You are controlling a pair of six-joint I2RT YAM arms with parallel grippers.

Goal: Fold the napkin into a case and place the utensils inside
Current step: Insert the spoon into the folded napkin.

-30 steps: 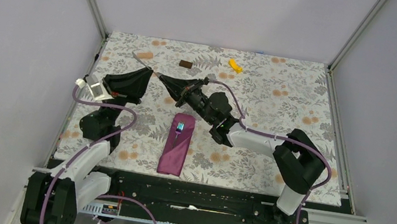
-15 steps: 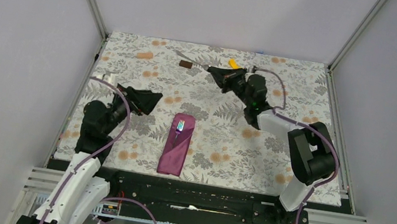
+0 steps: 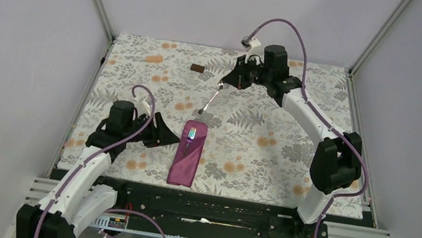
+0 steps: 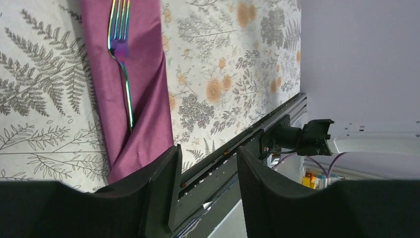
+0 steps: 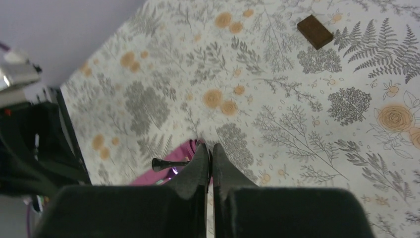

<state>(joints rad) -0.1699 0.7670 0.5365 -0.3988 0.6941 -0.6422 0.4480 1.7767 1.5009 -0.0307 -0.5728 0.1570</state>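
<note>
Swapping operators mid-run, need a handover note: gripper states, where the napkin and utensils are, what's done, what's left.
Left gripper: open, empty, low beside the napkin, on its left.
Right gripper: shut on the spoon, raised over the far side of the table, the spoon slanting down toward the napkin.
The napkin: folded into a long narrow case, near the middle front of the table.
The fork: on the case, handle tucked into the fold, tines sticking out at the far end.
Done: fold made, fork in.
Left: bring the spoon into the case beside the fork and release.
</note>
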